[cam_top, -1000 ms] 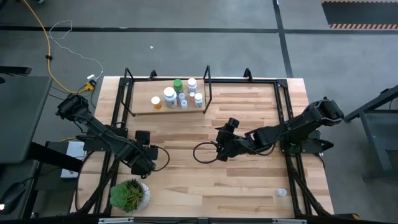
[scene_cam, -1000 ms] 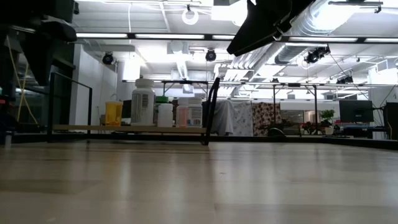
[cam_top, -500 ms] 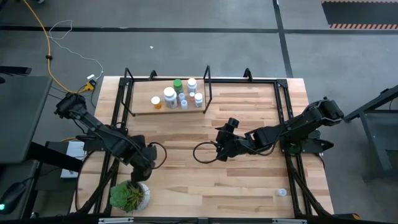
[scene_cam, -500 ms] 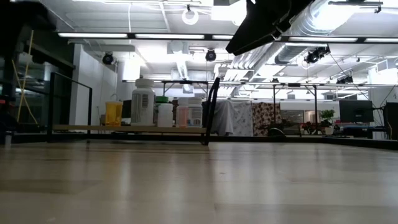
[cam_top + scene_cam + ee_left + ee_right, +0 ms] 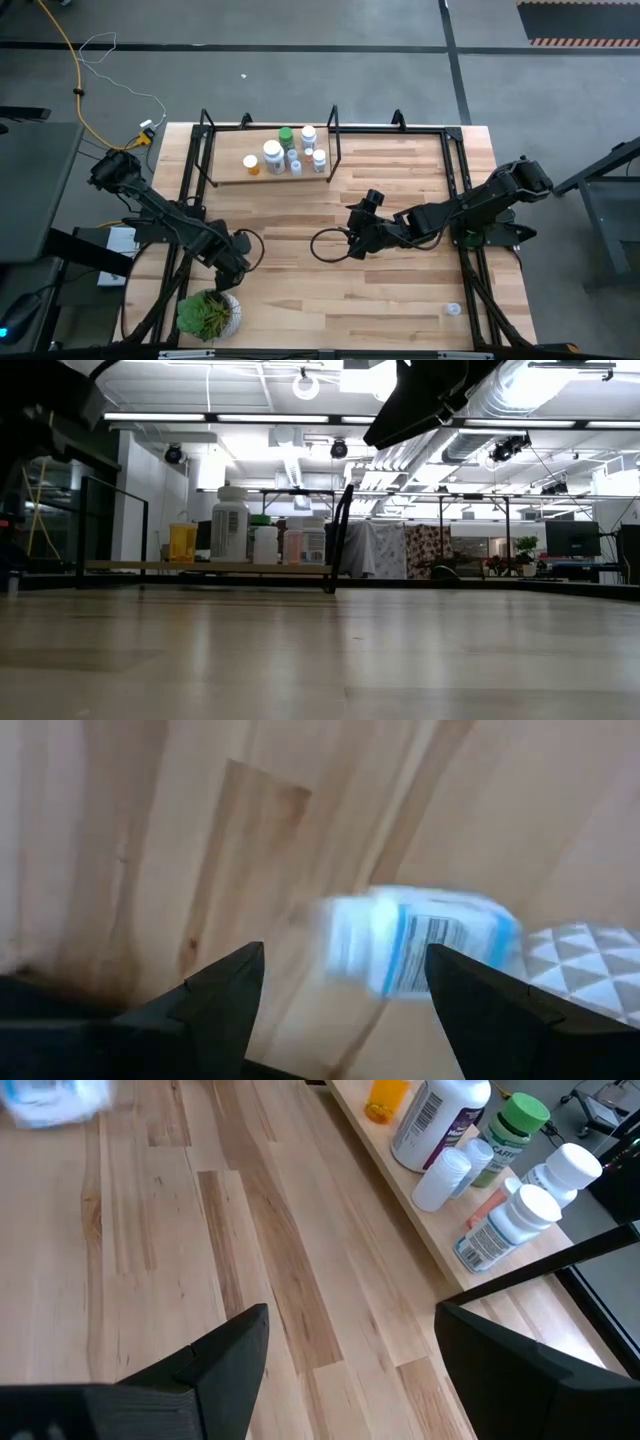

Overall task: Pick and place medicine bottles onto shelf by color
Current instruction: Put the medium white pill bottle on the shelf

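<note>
Left pincer [image 5: 243, 262] nearer plant [image 5: 208, 313] — table edge.

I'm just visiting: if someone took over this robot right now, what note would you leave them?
Left gripper: open, low beside the plant pot. A white bottle lies on the table just ahead of it, not gripped.
Right gripper: open, empty, mid-table.
Done: a group of bottles stands on the shelf, orange and green among them.
Left: the lying bottle, plus a stray bottle at the table corner on the right arm's side.
</note>
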You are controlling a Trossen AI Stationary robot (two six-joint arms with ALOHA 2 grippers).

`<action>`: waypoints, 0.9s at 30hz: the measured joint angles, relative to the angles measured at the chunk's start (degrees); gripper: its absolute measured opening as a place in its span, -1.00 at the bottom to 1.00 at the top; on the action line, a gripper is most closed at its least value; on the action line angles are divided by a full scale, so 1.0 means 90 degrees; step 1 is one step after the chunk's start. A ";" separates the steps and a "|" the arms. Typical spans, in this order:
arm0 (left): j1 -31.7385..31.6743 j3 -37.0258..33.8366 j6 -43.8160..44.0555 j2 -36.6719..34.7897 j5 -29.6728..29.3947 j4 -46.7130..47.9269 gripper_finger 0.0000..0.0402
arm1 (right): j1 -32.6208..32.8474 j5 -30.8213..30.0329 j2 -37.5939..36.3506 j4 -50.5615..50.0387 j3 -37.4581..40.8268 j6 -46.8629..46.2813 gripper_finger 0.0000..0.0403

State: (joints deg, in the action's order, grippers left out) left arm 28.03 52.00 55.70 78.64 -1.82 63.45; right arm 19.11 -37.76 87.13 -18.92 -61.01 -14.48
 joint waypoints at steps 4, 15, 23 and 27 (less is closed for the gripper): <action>-0.0007 0.0013 0.0066 -0.0020 -0.0191 -0.0012 0.34 | 0.0000 0.0002 0.0000 0.0030 0.0000 0.0000 0.38; 0.0007 0.0013 0.0771 -0.0025 -0.0200 -0.0056 0.34 | 0.0000 0.0005 0.0000 0.0042 0.0000 -0.0009 0.38; -0.0664 0.0016 0.2238 0.0013 -0.0262 -0.0234 0.34 | 0.0000 0.0005 0.0000 0.0042 0.0000 -0.0056 0.38; -0.0935 0.0018 0.2530 0.0107 -0.0435 -0.0242 0.34 | 0.0000 0.0005 0.0000 0.0042 0.0000 -0.0053 0.38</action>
State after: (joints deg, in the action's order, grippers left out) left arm 19.62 52.16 78.46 79.60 -5.73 61.28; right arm 19.11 -37.71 87.13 -18.55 -61.01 -14.96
